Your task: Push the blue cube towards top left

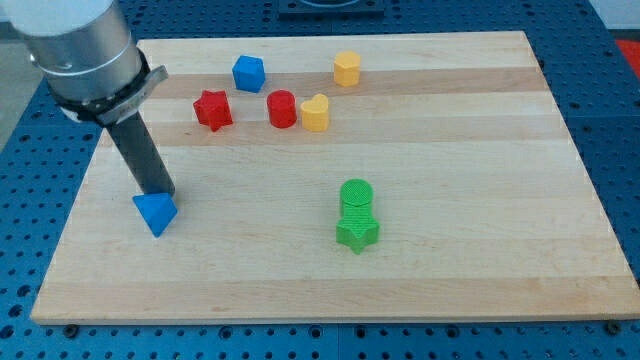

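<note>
My tip (162,192), the lower end of a straight dark rod, rests at the top edge of a blue triangular block (155,212) near the view's left side of the wooden board (450,290); tip and block appear to touch, though the contact itself is too fine to confirm. The arm ends in this bare rod, so there is no pincer to be released, clenched or grasping anything. The rod slants up and to the view's left into a grey cylindrical arm housing (80,50) at the top left corner. The blue cube (248,73), the task's object, sits well apart from the tip, near the board's top edge and left of centre. Below it and to the left lies a red star-shaped block (212,110); to the cube's lower right stands a red cylinder (282,108), just beside a yellow heart-shaped block (315,113). A yellow hexagonal block (347,68) lies further right, near the top edge. Right of centre, a green cylinder (356,195) stands touching a green star-shaped block (357,232) directly below it. A blue perforated table (615,150) surrounds the board.
</note>
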`<move>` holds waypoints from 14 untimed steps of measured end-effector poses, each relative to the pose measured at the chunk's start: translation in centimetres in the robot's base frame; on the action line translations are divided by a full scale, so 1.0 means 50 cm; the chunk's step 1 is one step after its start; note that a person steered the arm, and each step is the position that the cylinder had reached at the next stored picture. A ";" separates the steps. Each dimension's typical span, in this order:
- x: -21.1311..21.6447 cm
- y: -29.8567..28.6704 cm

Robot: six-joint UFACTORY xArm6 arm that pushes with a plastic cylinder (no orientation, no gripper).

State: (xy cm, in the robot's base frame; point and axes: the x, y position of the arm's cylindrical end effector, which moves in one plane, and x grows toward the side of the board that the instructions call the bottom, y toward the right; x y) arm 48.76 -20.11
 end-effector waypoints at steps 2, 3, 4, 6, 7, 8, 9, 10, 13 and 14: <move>-0.042 -0.092; -0.153 -0.131; -0.301 -0.085; -0.558 0.155; -0.584 0.245; -0.503 0.278; -0.430 0.266; -0.428 0.205; -0.478 0.036; -0.493 -0.003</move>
State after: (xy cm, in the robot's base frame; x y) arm 24.11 -20.24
